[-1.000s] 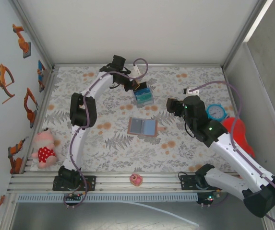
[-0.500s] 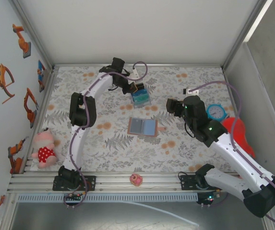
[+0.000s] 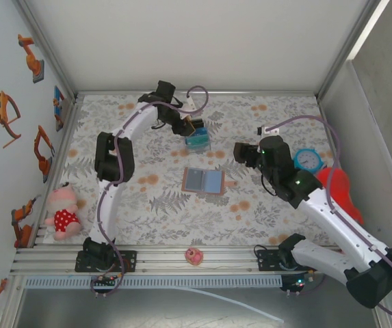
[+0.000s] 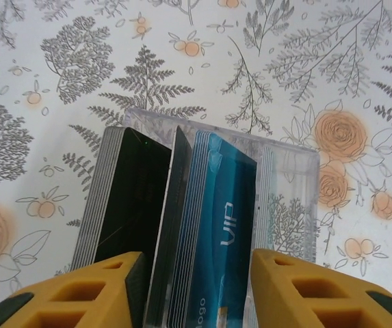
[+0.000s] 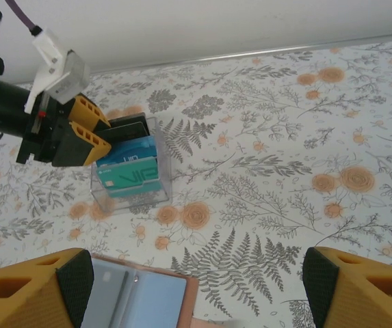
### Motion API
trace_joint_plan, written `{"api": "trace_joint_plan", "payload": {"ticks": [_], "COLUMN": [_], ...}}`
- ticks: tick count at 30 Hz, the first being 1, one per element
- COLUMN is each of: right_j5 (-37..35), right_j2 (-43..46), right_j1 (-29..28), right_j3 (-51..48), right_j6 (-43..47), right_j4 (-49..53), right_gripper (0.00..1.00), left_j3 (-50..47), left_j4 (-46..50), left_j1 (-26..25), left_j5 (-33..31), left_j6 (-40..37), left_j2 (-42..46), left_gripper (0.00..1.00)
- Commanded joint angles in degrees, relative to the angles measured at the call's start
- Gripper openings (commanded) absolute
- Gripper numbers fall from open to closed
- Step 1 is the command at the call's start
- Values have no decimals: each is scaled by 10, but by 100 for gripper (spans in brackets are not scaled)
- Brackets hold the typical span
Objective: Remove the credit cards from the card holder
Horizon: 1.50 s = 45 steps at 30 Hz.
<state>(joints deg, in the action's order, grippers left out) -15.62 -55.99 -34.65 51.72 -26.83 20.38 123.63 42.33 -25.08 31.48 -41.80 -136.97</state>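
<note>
Parted since a second ago are the fingers of the left gripper (image 4: 197, 277), which were pressed together at the clear box (image 4: 290, 167) near the far edge of the tabletop. Now they are seen spread to either side of the cards standing in it, with nothing pinched. A card is judged to have just been let go into the box, so one delivery can be counted as done and another trip to the wallet is called for. Inside the box, a stack of black cards (image 4: 124, 198) is stood on edge at the far side, and a stack of blue cards (image 4: 223, 225) marked VIP at the near side. Further right and nearer, the card holder (image 3: 204, 180) is laid open and flat around the middle of the tabletop, blue-grey pockets up. Whether credit cards are left in them cannot be told. Beyond its right side the right gripper (image 5: 199, 290) is held above the tabletop, spread wide and empty.
</note>
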Motion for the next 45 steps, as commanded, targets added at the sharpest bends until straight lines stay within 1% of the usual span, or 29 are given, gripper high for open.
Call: {"api": "trace_joint_plan", "payload": {"ticks": [1, 5, 8, 10, 12, 15, 17, 18, 19, 21, 23, 24, 25, 26, 29, 31, 36, 39, 42, 45], "right_j5": [13, 16, 16, 15, 20, 35, 46, 46, 45, 40, 36, 35, 36, 39, 46, 46, 41, 44, 51, 48], "right_j2": [-6, -12, -16, -23, -33, -56, -76, -85, -95, -119, -145, -160, -177, -191, -244, -283, -375, -424, -467, -509], "right_j1": [-3, -3, -3, -3, -3, -5, -11, -18, -28, -51, -75, -87, -97, -107, -138, -159, -187, -194, -195, -195], "right_j3": [19, 21, 25, 31, 38, 44, 46, 47, 48, 50, 57, 61, 66, 69, 87, 108, 171, 203, 231, 259], "right_j6": [9, 9, 9, 6, 1, -15, -31, -38, -45, -60, -74, -83, -92, -99, -118, -122, -117, -114, -111, -113], "right_j4": [9, 12, 19, 31, 44, 62, 69, 72, 74, 79, 82, 86, 87, 87, 82, 85, 110, 119, 124, 137], "right_gripper": [80, 77, 73, 68, 64, 58, 55, 54, 53, 52, 50, 50, 49, 48, 47, 46, 43, 44, 48, 53], "left_j3": [-17, -54, -105, -156, -220, -337, -409, -436, -467, -514, -550, -568, -586, -603, -663, -698, -739, -767, -794, -809], "left_j4": [-21, -65, -117, -172, -238, -360, -427, -450, -476, -504, -518, -518, -521, -525, -551, -555, -513, -511, -520, -516], "left_j1": [3, 3, 4, 4, 5, 16, 31, 39, 48, 63, 74, 79, 79, 79, 79, 79, 80, 80, 79, 79], "left_j5": [1, -23, -46, -74, -104, -128, -129, -129, -125, -114, -106, -111, -125, -141, -198, -249, -351, -361, -382, -391], "left_j6": [13, 36, 69, 102, 147, 235, 302, 333, 361, 406, 438, 453, 467, 480, 521, 546, 582, 585, 607, 612], "left_j2": [60, 90, 125, 161, 204, 281, 332, 352, 373, 409, 439, 454, 470, 483, 528, 560, 616, 641, 665, 681], "left_gripper": [46, 47, 47, 48, 53, 61, 66, 71, 78, 81, 82, 95, 99, 97, 97, 97, 97, 97, 97, 97]}}
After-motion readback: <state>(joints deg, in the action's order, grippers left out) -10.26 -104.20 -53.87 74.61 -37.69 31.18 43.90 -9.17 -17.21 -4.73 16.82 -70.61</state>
